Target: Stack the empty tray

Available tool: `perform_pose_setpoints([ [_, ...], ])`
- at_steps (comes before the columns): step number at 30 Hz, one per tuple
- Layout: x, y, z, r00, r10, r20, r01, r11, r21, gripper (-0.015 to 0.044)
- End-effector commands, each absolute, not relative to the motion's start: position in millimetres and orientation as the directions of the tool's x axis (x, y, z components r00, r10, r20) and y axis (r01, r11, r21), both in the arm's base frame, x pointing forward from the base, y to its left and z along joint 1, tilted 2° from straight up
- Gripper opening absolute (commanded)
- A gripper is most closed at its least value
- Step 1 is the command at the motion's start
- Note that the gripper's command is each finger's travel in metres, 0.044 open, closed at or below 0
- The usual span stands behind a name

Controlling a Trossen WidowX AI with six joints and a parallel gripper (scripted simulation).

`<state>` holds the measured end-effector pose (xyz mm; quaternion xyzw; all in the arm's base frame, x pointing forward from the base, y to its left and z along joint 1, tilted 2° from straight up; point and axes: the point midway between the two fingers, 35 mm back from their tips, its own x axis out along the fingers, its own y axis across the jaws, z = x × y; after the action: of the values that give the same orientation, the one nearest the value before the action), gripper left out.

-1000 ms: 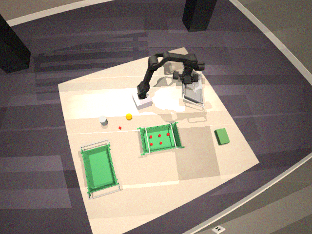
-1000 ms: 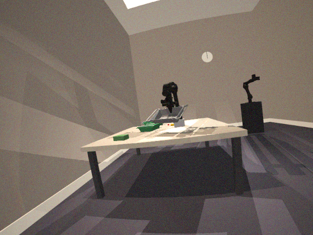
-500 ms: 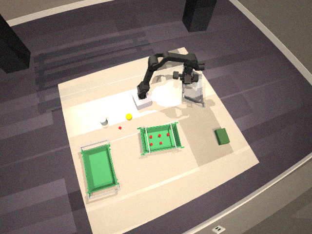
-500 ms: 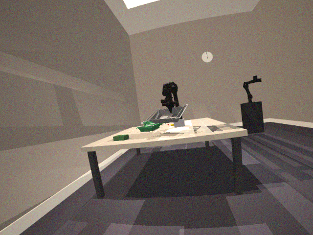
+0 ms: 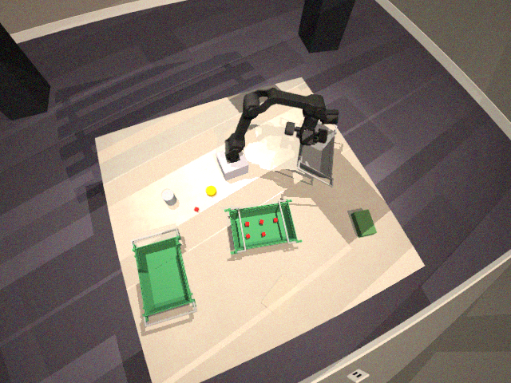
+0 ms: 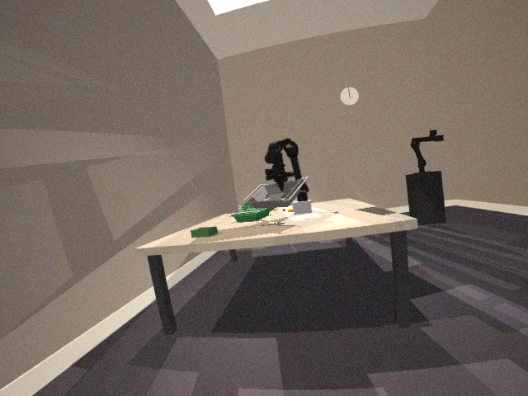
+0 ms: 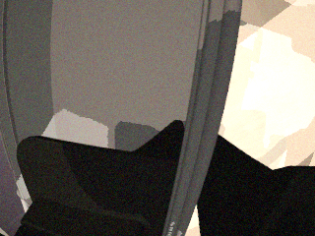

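Note:
The loaded green tray [image 5: 270, 229] [image 6: 252, 215] stands mid-table with several small red blocks on its floor. Its left wire bar [image 5: 241, 228] and right wire bar [image 5: 284, 223] both lie across its top. The empty grey tray [image 5: 317, 158] [image 6: 272, 203] [image 7: 123, 64] hangs in the air, tilted, to the right of the arm's base in the top view. One of its bars shows swung out at its near end. My gripper [image 5: 308, 141] [image 6: 281, 187] [image 7: 186, 130] is shut on the grey tray's side wall; in the wrist view the wall runs between the fingers. The tray's far end is partly hidden by the arm.
An empty green tray [image 5: 164, 276] with bars swung out stands at the left edge. A green block [image 5: 363, 223] [image 6: 204, 232] lies at the right. A grey can [image 5: 168, 196], a yellow disc [image 5: 211, 191] and a loose red cube [image 5: 196, 209] lie near the pale base box [image 5: 234, 168].

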<state>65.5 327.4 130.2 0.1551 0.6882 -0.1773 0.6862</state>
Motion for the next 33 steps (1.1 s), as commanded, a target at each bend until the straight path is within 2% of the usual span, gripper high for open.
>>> perform_pose_setpoints([
  [1, 81.7, 325.9, 137.5, 0.001, -0.003, -1.000, 0.499, 0.867, -0.003, 0.0000],
  [33, 196.9, 268.4, 140.0, 0.014, -0.005, -1.000, 0.790, 0.614, 0.008, 0.0000],
])
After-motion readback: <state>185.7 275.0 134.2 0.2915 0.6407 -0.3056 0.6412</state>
